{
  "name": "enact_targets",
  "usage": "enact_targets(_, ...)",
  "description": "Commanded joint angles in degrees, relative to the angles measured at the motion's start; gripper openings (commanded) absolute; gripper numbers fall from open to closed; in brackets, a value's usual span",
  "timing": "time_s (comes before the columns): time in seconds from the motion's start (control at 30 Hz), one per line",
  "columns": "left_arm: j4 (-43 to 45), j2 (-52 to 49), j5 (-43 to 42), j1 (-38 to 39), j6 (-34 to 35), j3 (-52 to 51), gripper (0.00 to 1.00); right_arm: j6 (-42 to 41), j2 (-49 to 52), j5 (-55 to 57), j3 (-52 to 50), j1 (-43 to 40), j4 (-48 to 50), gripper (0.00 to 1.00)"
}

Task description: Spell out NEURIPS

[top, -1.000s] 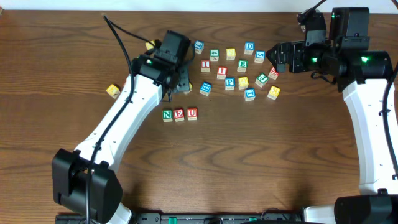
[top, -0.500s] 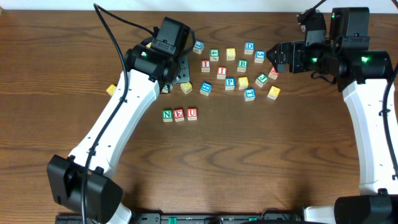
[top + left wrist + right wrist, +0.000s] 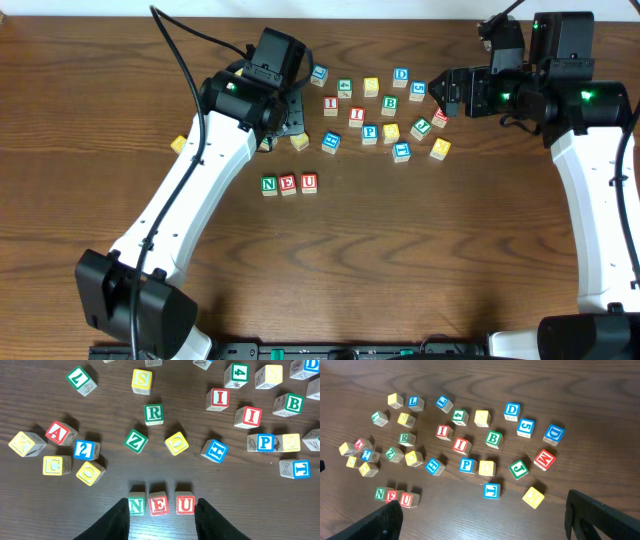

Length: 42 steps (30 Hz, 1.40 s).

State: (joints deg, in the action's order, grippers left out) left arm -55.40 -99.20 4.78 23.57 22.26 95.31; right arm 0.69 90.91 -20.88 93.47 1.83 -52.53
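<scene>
Left gripper [image 3: 162, 510] hangs over the scatter, jaws partly parted and empty; right gripper [image 3: 447, 93] stands wide open. The N-E-U row [image 3: 289, 184] is laid. Next comes the green R [image 3: 153, 414], loose beyond it. I'd drop straight down, square to its faces, clear of the green Z [image 3: 135, 440].

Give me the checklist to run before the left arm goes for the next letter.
1. N, E, U in one row, in order: ok.
2. Spot right of U free for the next cube: ok.
3. R cube letter up, standing free: ok.
4. Left claw open and empty: ok.
5. Left claw lined up on the R cube: not ok, it lies well beyond the fingertips.
6. Right claw open, away from the R cube: ok.
</scene>
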Motion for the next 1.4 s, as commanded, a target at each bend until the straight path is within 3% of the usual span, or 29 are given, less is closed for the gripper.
enact_targets(0.0,-0.5,0.5,-0.3,0.0,1.6,1.1,0.38,0.7,0.2,-0.5,-0.2,-0.2,0.0,0.99)
enact_targets(0.7,-1.6,-0.8,-0.4,0.8,3.5,-1.1,0.36,0.7,0.2,-0.5,-0.2,-0.2,0.0,0.99)
enact_targets(1.37,-9.2,-0.8,2.5,-3.6,5.9,-1.1,0.36,0.7,0.2,-0.5,-0.2,-0.2,0.0,0.99)
